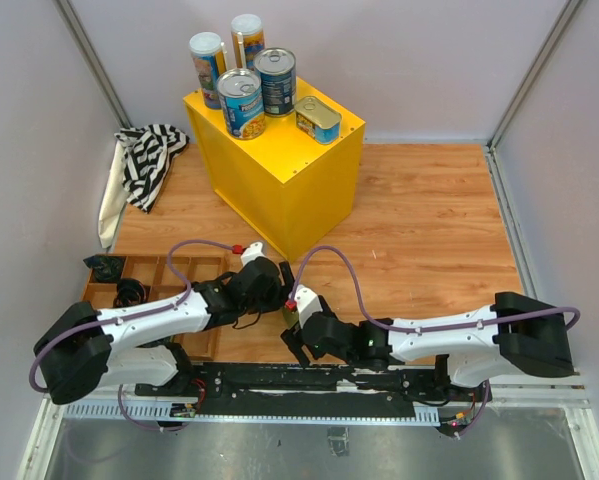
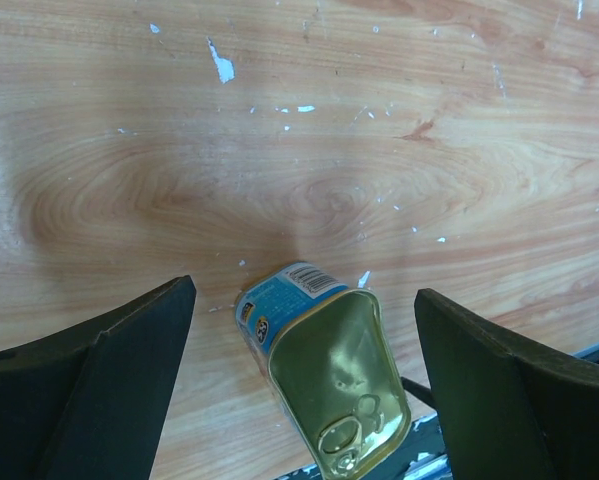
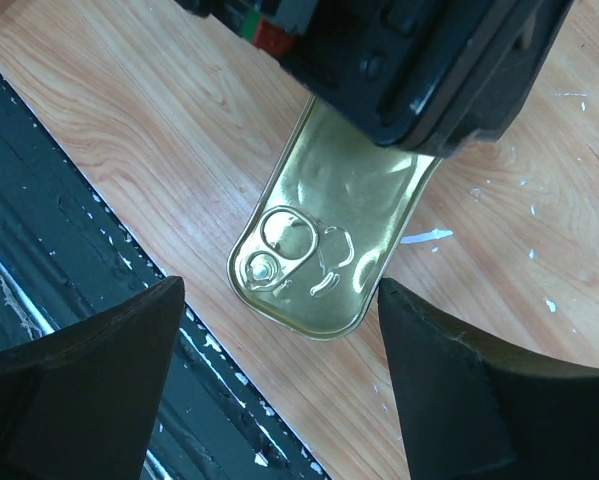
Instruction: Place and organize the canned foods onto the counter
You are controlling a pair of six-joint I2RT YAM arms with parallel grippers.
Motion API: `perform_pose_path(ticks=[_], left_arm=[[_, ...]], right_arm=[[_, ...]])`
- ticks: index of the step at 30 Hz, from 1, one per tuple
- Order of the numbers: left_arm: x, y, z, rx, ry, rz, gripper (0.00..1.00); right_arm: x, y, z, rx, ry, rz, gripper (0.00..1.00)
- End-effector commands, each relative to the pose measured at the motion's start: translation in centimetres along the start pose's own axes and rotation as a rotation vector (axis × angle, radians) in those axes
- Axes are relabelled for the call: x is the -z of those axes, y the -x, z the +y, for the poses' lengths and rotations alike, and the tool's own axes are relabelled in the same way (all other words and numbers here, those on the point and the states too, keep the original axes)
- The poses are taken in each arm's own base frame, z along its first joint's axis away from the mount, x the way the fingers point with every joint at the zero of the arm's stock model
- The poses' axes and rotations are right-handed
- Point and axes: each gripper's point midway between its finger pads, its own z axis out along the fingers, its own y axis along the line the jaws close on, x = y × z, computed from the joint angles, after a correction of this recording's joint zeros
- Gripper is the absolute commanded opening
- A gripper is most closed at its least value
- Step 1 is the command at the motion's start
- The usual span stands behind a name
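1. Both your grippers are hanging wide open. The left gripper [image 2: 304, 290] and the right gripper [image 3: 279, 290] are each holding nothing, fingers [image 2: 109, 380] spread well apart.
2. One flat gold tin [image 2: 339, 390] is lying between them on the wooden tabletop [image 1: 429, 230], pull-tab lid up, near the arms' bases.
3. Five cans are already standing on the yellow counter [image 1: 299, 190]: two tall white-lidded ones [image 1: 207, 62], two blue-labelled ones [image 1: 241, 102] and the other gold tin [image 1: 318, 118].
4. You are nearing the end, by my judgement, as only this last tin is waiting to be lifted and lined up.
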Motion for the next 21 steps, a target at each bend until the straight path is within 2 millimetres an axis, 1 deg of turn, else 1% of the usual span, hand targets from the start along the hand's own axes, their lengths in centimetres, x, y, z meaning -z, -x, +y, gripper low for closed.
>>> perform_pose_path(ticks=[1, 5, 9, 12, 13, 21], left_arm=[[-0.6, -0.2, -0.6, -0.028, -0.033, 0.022, 0.95], [-1.0, -0.8, -0.1, -0.029, -0.018, 0.044, 0.94], [-1.0, -1.7, 0.6, -0.025, -0.007, 0.072, 0.91], [-0.9, -2.3, 1.1, -0.01, -0.006, 0.089, 0.86], [-0.8, -2.5, 1.3, -0.004, -0.006, 0.093, 0.85], [0.1, -2.9, 2.0, 0.046, -0.009, 0.093, 0.79]], right_arm=[[-0.2, 0.7, 0.0, -0.025, -0.022, -0.014, 0.78], [-0.2, 0.5, -0.7, -0.036, -0.038, -0.01, 0.78], [-0.4, 0.0, -1.3, -0.041, -0.056, 0.003, 0.73], [-0.6, -0.4, -1.9, -0.05, -0.069, 0.012, 0.59], [-0.6, -0.5, -2.1, -0.054, -0.072, 0.014, 0.56], [0.1, -1.4, -4.0, -0.094, -0.11, 0.023, 0.56]])
